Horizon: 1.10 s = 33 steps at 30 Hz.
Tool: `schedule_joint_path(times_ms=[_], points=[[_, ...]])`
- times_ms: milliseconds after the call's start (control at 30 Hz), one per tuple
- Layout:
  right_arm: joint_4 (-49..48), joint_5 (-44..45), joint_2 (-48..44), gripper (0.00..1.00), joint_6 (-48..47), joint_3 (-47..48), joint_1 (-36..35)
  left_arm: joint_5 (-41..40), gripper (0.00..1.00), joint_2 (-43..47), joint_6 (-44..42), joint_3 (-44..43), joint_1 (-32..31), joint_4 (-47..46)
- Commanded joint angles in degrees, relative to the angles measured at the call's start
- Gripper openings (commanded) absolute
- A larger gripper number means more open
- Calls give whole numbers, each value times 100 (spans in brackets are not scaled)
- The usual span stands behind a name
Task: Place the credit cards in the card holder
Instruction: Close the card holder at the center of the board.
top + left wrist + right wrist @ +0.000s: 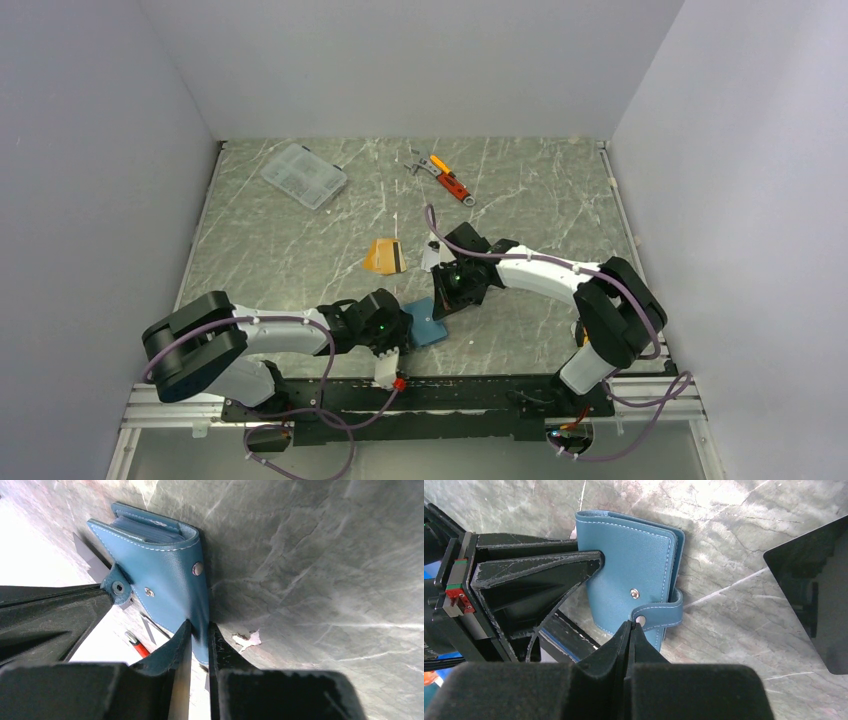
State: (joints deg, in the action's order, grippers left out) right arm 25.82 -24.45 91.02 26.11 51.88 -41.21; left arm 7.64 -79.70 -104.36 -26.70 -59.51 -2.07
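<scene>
Teal-blue and stitched in white, the card holder (634, 555) lies folded shut on the grey-green marbled table (300, 270), near the front edge and between the two arms. Its strap (664, 616) wraps round the open side, and the strap's end sits below a snap stud (636, 594) on the cover rather than on it. The left gripper (200, 628) is clamped on the card holder, one finger on each side of the cover's edge with the blue leather pinched in the narrow gap. The right gripper (630, 624) has its fingers pressed together, and their tips touch the snap end of the strap. Whether any of the strap is nipped between them cannot be told. Farther back, near the middle of the table, an orange card (383, 256) with a dark stripe lies flat, well apart from the card holder. A pale card (431, 257) lies just to the right of the orange one, close to the right arm's cable. Toward the back wall sit a clear plastic box (304, 175) on the left and an orange and red tool (450, 180) nearer the centre.
</scene>
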Motion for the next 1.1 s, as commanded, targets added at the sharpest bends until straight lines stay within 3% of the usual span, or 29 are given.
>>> schedule_joint_path(times_ms=[0, 1067], points=[[-120, -287, -25, 0, -3, -79, 3, -9, 5, -3, -12, 181, -26, 628], [-403, -169, 395, 0, 85, 267, 0, -35, 3, 62, 7, 233, -37, 558]])
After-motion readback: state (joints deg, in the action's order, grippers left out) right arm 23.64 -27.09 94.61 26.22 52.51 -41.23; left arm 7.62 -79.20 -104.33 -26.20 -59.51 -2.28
